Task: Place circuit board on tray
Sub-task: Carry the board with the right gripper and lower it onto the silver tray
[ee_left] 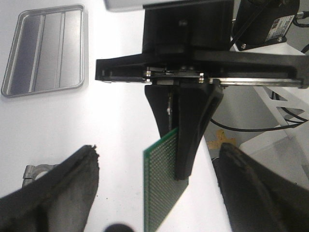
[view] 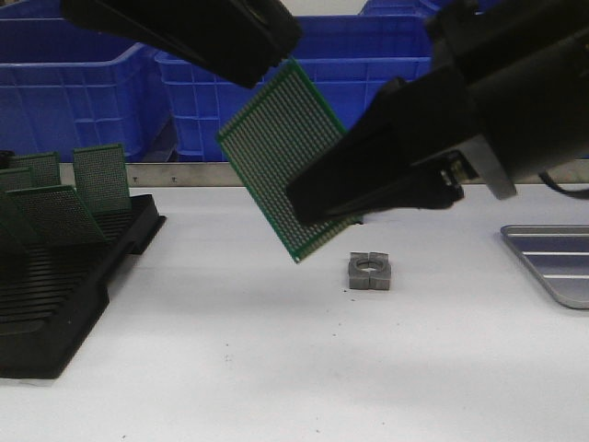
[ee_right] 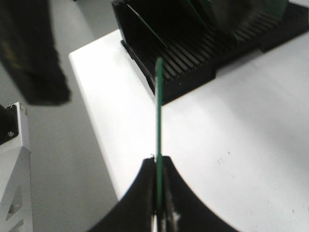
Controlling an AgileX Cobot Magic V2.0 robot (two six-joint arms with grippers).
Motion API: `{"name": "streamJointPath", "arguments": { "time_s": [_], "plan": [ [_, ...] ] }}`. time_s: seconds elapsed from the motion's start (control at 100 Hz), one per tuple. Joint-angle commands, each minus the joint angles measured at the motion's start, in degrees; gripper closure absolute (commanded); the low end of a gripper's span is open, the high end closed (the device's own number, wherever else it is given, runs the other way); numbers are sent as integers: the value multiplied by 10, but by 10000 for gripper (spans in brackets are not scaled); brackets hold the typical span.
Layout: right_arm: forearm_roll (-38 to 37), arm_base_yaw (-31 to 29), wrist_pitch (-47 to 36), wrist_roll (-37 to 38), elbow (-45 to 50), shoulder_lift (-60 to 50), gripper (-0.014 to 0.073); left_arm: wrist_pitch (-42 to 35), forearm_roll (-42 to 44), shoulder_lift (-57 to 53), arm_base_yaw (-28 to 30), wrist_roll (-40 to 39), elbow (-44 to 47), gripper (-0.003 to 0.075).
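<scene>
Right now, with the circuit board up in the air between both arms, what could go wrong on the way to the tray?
The right tool pinches the circuit board only by one edge, so it might pivot or slip. The left tool is open but close around the board and could knock it when retreating. The metal block sits below the path to the tray; a low carry may clip it.

We see the green perforated circuit board (view: pixel 276 157) above the white desk (view: pixel 276 368), between the black slotted plastic rack (view: pixel 64 295) at left and the grey ribbed metal tray (view: pixel 557 262) at right.
</scene>
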Motion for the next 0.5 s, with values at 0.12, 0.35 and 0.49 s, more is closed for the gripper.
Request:
{"name": "streamJointPath", "arguments": {
  "time_s": [0.12, 0.35, 0.49],
  "plan": [
    [20, -71, -73, 105, 2, -18, 661, 9, -45, -16, -4, -5, -17, 236],
    [20, -212, -151, 147, 1, -10, 661, 8, -45, -16, -4, -5, -17, 237],
    [20, -300, -146, 147, -7, 9, 661, 8, -45, -16, -4, -5, -17, 237]
  ]
}}
